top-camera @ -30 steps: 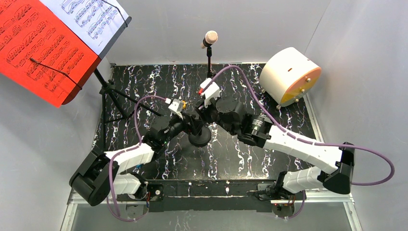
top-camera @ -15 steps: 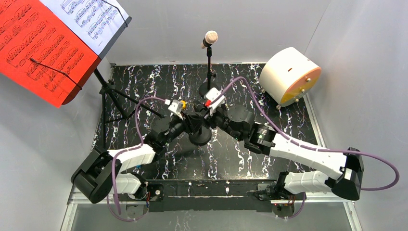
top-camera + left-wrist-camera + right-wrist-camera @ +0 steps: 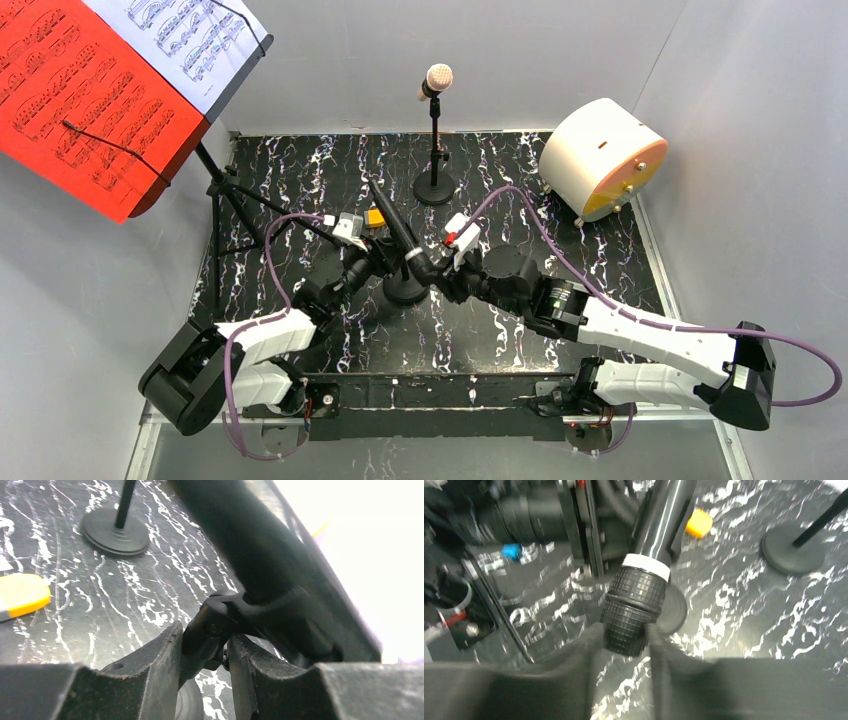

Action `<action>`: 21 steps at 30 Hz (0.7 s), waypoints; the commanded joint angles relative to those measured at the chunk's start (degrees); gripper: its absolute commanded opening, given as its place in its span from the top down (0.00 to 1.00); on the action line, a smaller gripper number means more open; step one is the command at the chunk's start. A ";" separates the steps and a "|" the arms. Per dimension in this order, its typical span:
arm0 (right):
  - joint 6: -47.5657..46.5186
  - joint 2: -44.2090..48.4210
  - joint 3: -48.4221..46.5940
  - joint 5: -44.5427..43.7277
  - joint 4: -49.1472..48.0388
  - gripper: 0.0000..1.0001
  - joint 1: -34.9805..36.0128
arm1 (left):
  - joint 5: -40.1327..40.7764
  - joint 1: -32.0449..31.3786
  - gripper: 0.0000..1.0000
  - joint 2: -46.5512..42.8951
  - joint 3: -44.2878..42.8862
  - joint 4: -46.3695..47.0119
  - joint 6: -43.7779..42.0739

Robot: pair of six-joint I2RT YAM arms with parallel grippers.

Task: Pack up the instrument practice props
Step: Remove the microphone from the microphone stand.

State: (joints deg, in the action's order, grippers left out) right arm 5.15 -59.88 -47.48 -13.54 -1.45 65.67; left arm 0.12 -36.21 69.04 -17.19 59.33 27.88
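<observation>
The black microphone (image 3: pixel 392 218), tilted over its round base (image 3: pixel 405 292) at the middle of the table (image 3: pixel 300 170), is being freed from its holder clip (image 3: pixel 217 627): the ribbed head is clamped by the right gripper (image 3: pixel 624 642) and the clip is pinched by the left gripper (image 3: pixel 202 647). A straight pull along the microphone's axis is likely called for next, with the clip held steady.

Jaws of the left gripper (image 3: pixel 205 641) clamp the black clip (image 3: pixel 220 621) under the black microphone (image 3: pixel 245 540); round pole base (image 3: pixel 116 531) at 11 o'clock, orange block (image 3: pixel 21 595) at 9 o'clock.
</observation>
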 commanded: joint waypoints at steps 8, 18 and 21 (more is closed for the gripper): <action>11.52 -2.31 -10.50 1.59 18.84 0.35 0.51 | 5.36 1.49 1.00 -1.18 1.11 -0.52 -9.24; 14.80 -6.64 -16.06 -2.31 16.08 0.11 -0.53 | 4.03 1.44 1.00 0.07 0.86 -0.53 -8.78; 14.91 -9.51 -17.20 -2.11 15.62 0.11 -1.80 | 3.82 1.44 1.00 0.30 0.62 -0.47 -8.08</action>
State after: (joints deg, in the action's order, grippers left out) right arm 18.48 -66.37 -61.58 -14.02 16.21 65.21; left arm 2.09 -35.68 68.79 -16.67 60.01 20.36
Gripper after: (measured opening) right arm 0.886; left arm 0.312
